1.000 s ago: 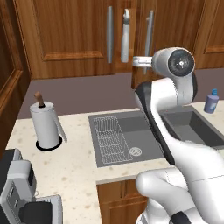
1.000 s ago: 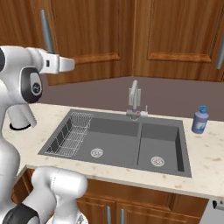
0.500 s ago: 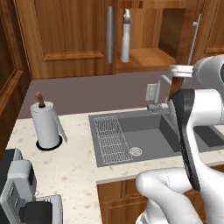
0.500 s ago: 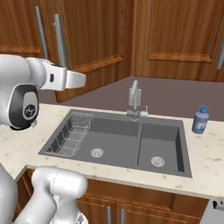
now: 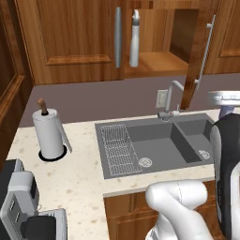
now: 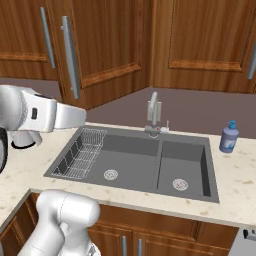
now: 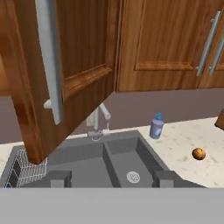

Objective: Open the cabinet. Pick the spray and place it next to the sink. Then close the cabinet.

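Cabinet [image 5: 154, 42] right door [image 5: 199, 51] is swung open, so step 1 looks done; spray pick is next. Spray [image 5: 134, 40] stands upright on the cabinet shelf, just inside by the closed left door's handle [image 5: 117, 37]; long axis vertical, nozzle up top, which way it faces I can't tell. Claw [image 7: 107, 178] hangs above the sink [image 6: 145, 160], fingers apart, nothing between. Next move prob needs the arm raised into the cabinet, w/ a side-on grip round the bottle body, clear of the open door.

The speckled counter [image 5: 79, 173] carries a paper-towel roll [image 5: 49, 133], soap bottle [image 6: 228, 137] and orange [image 7: 198, 153].
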### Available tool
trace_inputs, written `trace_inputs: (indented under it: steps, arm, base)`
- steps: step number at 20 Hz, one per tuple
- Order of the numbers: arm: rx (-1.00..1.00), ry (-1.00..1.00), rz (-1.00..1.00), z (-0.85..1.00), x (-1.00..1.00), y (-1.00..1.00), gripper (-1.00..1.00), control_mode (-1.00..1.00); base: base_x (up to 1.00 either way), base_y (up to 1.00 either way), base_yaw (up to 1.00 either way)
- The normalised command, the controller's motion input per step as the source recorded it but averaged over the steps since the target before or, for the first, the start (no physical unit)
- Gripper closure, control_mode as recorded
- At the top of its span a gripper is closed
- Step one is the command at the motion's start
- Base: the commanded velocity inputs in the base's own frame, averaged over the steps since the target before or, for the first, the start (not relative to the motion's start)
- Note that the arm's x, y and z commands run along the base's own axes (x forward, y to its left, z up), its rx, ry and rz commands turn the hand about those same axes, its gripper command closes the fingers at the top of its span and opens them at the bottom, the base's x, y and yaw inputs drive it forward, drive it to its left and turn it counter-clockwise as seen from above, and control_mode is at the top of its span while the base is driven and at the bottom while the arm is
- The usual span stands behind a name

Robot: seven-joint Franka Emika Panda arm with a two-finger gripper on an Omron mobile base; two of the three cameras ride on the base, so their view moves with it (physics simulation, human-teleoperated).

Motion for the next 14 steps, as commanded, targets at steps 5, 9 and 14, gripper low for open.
trace_inputs:
  steps: [5,9,14]
  arm:
    - [-0.21,-0.01,0.0,-0.24,-0.91,0.96,-1.0,-1.0]
    - [-0.28,0.09,-0.02,0.12,-0.02,1.0,-1.0,-1.0]
    - [-0.24,0.18,0.0,0.23,0.6,0.9,-1.0,-1.0]
  base:
    - [0.0,0.0,0.0]
    - [0.0,0.0,0.0]
    - [0.0,0.0,0.0]
